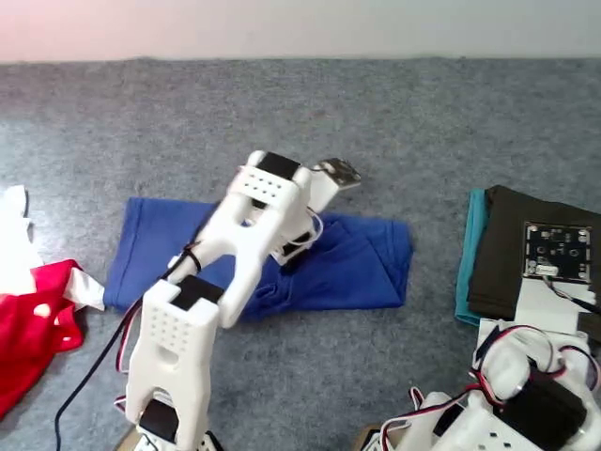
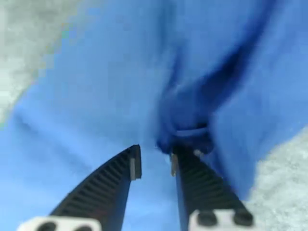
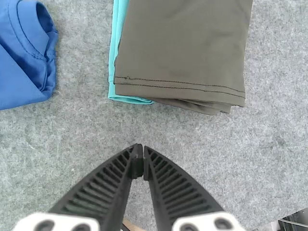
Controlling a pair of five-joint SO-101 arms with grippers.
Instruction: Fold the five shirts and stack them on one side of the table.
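Kid: Which shirt are you on?

Me: The blue shirt (image 1: 357, 268). It lies in the middle of the table (image 1: 394, 122), folded into a long strip and a bit wrinkled. My left arm (image 1: 235, 254) stretches out over the middle of it.

Kid: Is your left gripper holding it?

Me: My left gripper (image 2: 154, 162) is down on the blue cloth. Its fingers are a little way apart, with a small gap. A bump of cloth sits right at the tips. I cannot tell if any of it is pinched.

Kid: And the other one?

Me: My right gripper (image 3: 138, 161) is closed tight with nothing in it. It hangs over bare table, near the pile.

Kid: What pile?

Me: The brown shirt (image 3: 183, 43) lies folded on top of the teal shirt (image 3: 117, 57), at the right side of the table. So I think two are done and blue is number three.

Kid: What about the other side?

Me: The red shirt (image 1: 28, 319) and the white shirt (image 1: 14, 235) lie in a heap at the left edge, not folded.

Kid: What comes next?

Me: I think I need to squeeze that bump, lift it, and fold the strip over so it gets short like the brown one. Cloth is floppy, so I should grab enough and go slowly. One gripper in the middle may drag it crooked. My right gripper may need to hold a corner. Then blue goes on the pile.
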